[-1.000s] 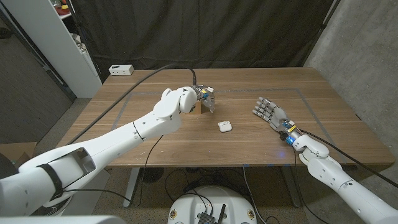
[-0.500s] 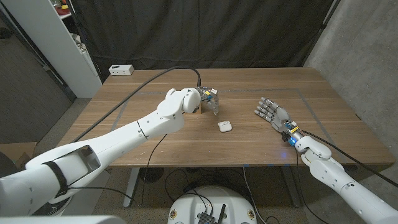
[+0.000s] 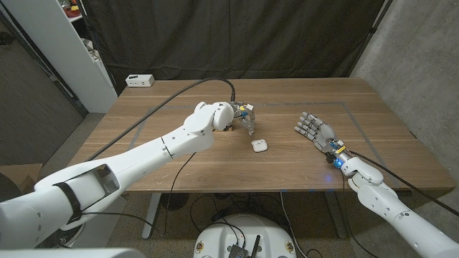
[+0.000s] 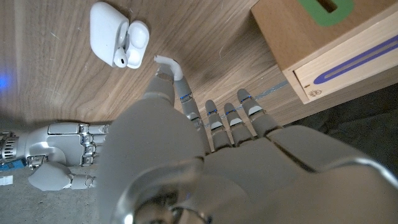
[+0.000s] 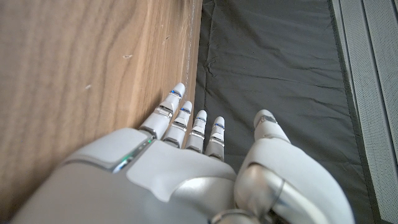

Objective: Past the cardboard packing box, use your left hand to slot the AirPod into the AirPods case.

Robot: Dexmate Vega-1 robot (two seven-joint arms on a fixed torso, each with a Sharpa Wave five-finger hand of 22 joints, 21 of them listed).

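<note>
Above open AirPods case (image 4: 118, 34), left hand (image 4: 186, 143) pinching AirPod (image 4: 169, 64), stem toward case

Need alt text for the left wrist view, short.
The left hand pinches a white AirPod just short of the open AirPods case on the wooden table. A wooden box stands beside it, and the right hand waits farther off.

Even, moderate light falls from overhead; the desk (image 3: 179, 154) shows soft short shadows, the backdrop stays dark, and near wrist-view surfaces blur.
</note>
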